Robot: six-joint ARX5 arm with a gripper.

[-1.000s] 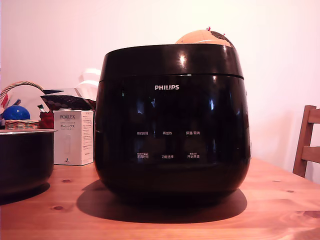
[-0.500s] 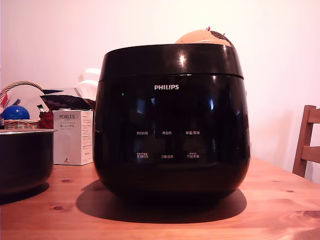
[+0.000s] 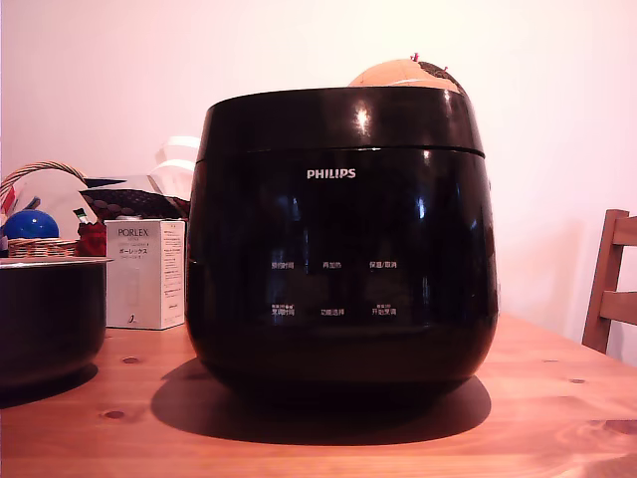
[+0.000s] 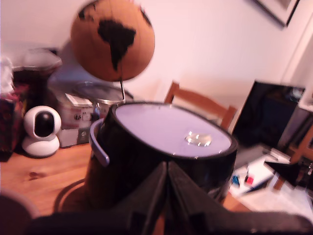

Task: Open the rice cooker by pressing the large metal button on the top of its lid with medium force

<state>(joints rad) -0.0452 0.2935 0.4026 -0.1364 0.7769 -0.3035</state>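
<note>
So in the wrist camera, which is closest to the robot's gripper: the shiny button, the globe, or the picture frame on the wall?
1. The button, on top of the rice cooker's lid, just ahead of the shut gripper.
2. The globe, on its stand behind the cooker.
3. The picture frame, up on the back wall, farthest.

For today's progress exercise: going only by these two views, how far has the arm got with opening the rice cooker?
Done: nothing visible. The lid sits closed on the rice cooker in the exterior view. In hand: the wrist view shows the gripper, fingers together, in front of the cooker and apart from the round metal button on the lid top. Left: reaching the button, pressing it, and the lid lifting.
</note>
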